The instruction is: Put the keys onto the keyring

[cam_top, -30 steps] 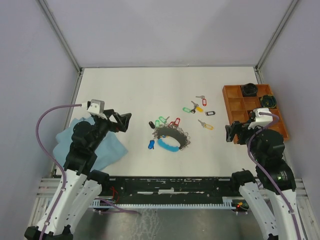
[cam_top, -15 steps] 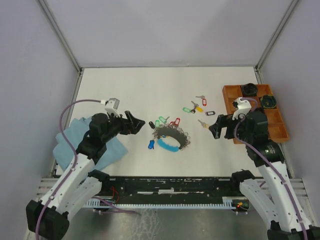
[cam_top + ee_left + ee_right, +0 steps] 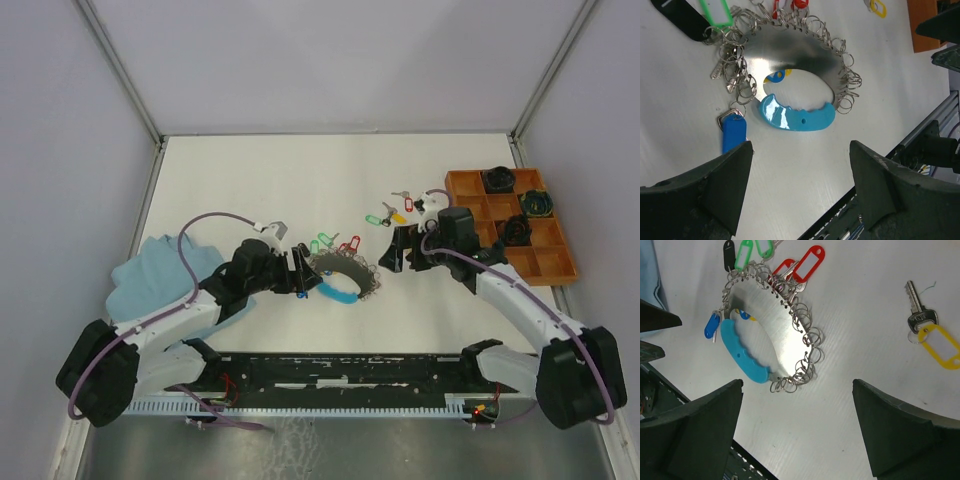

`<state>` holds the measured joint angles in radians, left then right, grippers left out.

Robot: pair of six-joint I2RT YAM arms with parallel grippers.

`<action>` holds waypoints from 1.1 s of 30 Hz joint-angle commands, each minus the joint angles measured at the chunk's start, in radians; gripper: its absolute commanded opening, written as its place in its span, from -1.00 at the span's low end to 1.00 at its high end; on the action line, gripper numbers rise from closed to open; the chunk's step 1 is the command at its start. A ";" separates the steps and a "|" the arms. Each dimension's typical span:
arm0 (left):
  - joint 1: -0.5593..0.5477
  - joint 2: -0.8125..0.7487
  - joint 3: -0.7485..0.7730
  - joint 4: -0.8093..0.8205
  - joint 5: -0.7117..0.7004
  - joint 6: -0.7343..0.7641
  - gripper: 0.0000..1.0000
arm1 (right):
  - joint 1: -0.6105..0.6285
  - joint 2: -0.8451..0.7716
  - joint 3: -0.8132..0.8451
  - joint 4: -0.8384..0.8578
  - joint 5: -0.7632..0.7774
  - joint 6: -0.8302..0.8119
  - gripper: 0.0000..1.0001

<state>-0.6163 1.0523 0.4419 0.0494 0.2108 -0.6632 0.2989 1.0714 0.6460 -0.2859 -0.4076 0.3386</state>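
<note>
Left gripper [image 3: 297,270] and right gripper [image 3: 402,250] open, flanking keyring [image 3: 345,276]; risk of shoving keyring aside or snagging blue-tagged key [image 3: 733,134] on closing.

White table [image 3: 250,180]; keyring [image 3: 342,270], loose keys [image 3: 398,215], blue cloth [image 3: 140,280], orange tray [image 3: 548,262]

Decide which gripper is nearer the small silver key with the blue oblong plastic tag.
Left. The left gripper sits right at the blue-tagged key; the right gripper is across the large grey metal keyring with a blue sleeve.
</note>
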 commanded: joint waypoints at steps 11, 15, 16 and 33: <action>-0.120 0.278 0.000 0.276 -0.081 -0.116 0.51 | 0.106 0.464 0.131 0.273 0.042 0.015 0.88; -0.120 0.348 0.005 0.305 -0.086 -0.115 0.46 | 0.126 0.533 0.136 0.286 0.044 0.027 0.85; -0.120 0.366 0.007 0.311 -0.090 -0.112 0.42 | 0.134 0.547 0.135 0.287 0.044 0.028 0.85; -0.103 0.417 0.122 0.088 -0.321 0.062 0.24 | 0.339 0.446 0.015 0.350 0.034 0.218 0.74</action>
<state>-0.7300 1.4807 0.5335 0.2550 -0.0010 -0.6930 0.5949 1.5494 0.6853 0.0326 -0.3809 0.4740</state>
